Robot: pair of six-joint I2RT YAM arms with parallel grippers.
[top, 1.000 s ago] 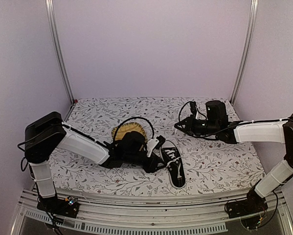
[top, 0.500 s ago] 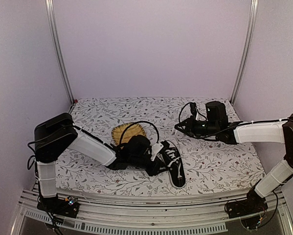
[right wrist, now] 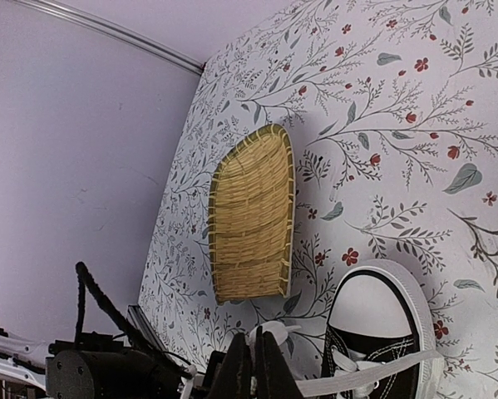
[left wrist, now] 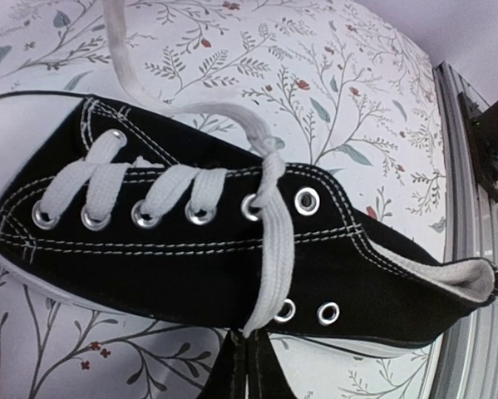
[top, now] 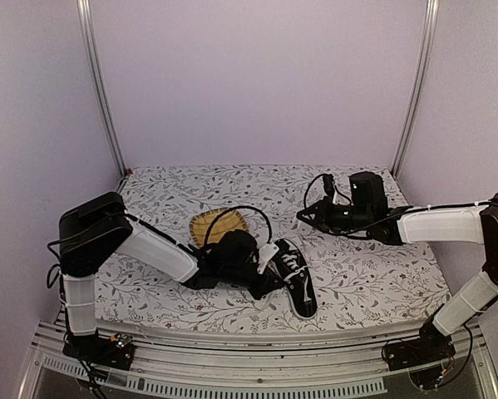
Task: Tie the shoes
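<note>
The black sneaker (top: 295, 278) is laid flat on the flowered surface (top: 373, 283), near the front edge and a little right of the middle. Its white toe cap is turned toward the back wall and its heel toward the arm bases.

In the left wrist view the sneaker is seen from the side, with white laces crossed through the metal eyelets. The toe end is cut off by the left edge of that view. One lace (left wrist: 273, 241) is drawn from an upper eyelet down across the black side to the tips of the left fingers (left wrist: 230, 374). These fingers are pressed together with only a thin line between them. The lace is met right at their tips, so it looks pinched there, though its very end is hidden. A second lace (left wrist: 120, 41) is run up and out of the top of the picture, so its end cannot be seen. From above, the left fingers are hard to make out, dark against the dark shoe, just beside its left side.

The right fingers (right wrist: 236, 370) are closed too, and a white lace is seen held at their tips. From above they are found behind the sneaker and to its right, well apart from it. How high they are held cannot be told. In the right wrist view only the toe cap and the first lacings are shown, at the bottom edge.

A yellow woven mat (top: 218, 225) is laid behind the left arm (top: 149, 249). It is partly covered by a black cable (top: 232, 209).
</note>
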